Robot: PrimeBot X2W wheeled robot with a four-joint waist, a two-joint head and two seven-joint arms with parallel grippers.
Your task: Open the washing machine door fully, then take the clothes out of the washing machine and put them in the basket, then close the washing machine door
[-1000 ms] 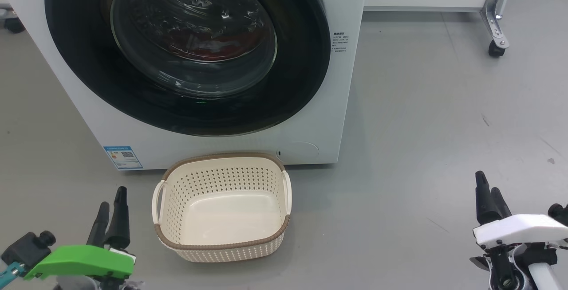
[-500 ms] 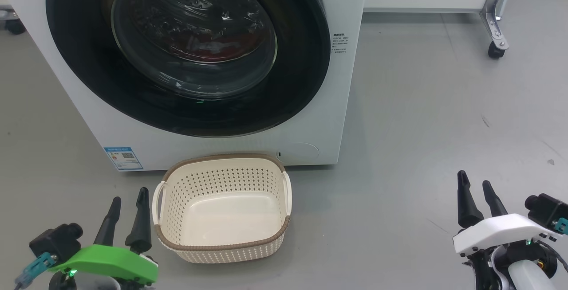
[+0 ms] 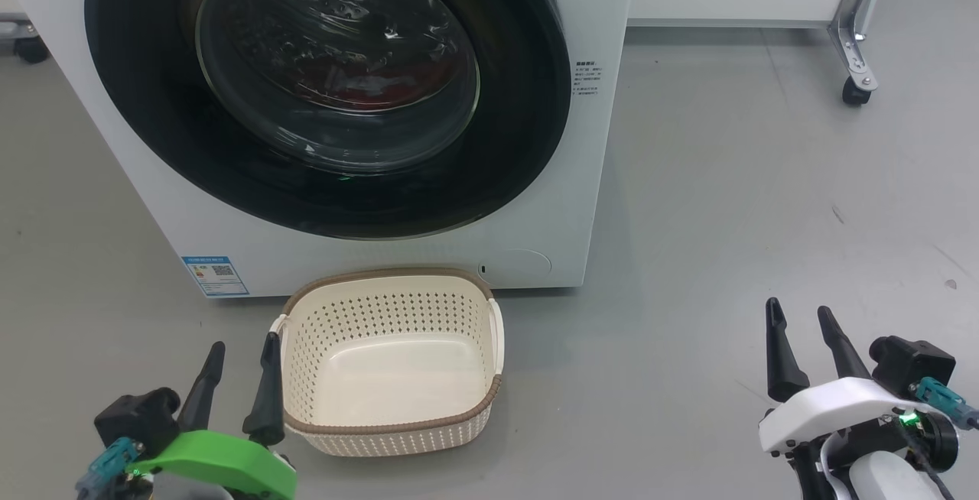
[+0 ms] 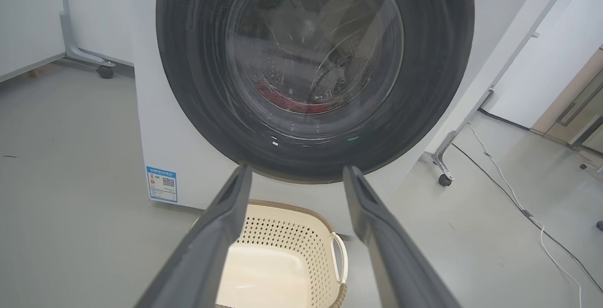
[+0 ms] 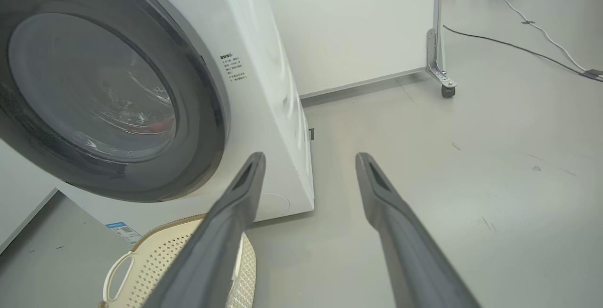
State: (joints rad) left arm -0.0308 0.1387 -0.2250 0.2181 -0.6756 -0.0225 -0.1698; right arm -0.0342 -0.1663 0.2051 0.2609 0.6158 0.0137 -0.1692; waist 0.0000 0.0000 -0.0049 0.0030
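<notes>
The washing machine door (image 3: 528, 102), closed, a glossy black rim round a bulging glass bowl, lies far from and above both grippers; the left gripper (image 3: 243, 342), fingers apart, just beside the empty perforated cream basket (image 3: 390, 427), is nearer than the right gripper (image 3: 798, 306), likewise parted, off right; red clothes (image 3: 359, 91) show behind the glass.

Glossy black door (image 3: 528, 118), perforated plastic basket (image 3: 390, 309)

Washing machine (image 3: 229, 248), door (image 3: 329, 79) closed; basket (image 3: 398, 443) on floor (image 3: 726, 217) before it; left tool (image 3: 243, 341), right tool (image 3: 798, 306), fingers parted.
</notes>
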